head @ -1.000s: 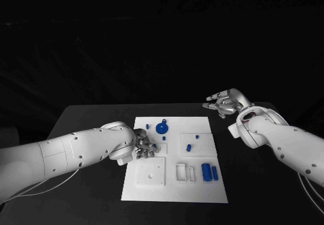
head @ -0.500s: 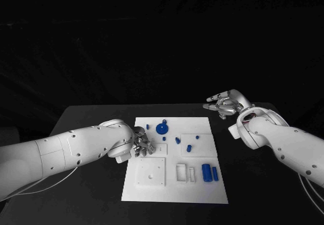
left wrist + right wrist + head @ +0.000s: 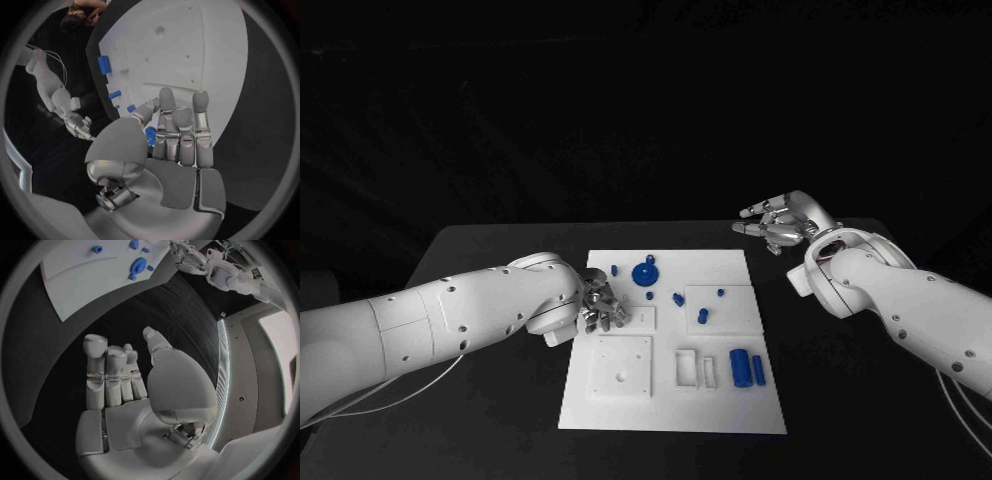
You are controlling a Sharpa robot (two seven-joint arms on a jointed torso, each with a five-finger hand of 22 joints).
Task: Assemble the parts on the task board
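Task board (image 3: pixel 733 405), white, was recorded at the centre of the black bench (image 3: pixel 488 250). Blue parts (image 3: pixel 646 273) were scattered over its twelve-to-three-o'clock area. Left robot hand (image 3: pixel 604 309) was placed at the board's nine-o'clock edge, fingers curled, nothing gripped. Right robot hand (image 3: pixel 777 222) was raised at two o'clock, fingers close together, nothing held.

Two glossy white, rounded arm shells with small dark screw holes along their sides. Thin pale cables trail under the left arm (image 3: pixel 430 330) and right arm (image 3: pixel 906 300). Each ends in a silver, segmented metal robot hand: left (image 3: pixel 603 305), right (image 3: pixel 780 220), with a smooth grey domed thumb base.
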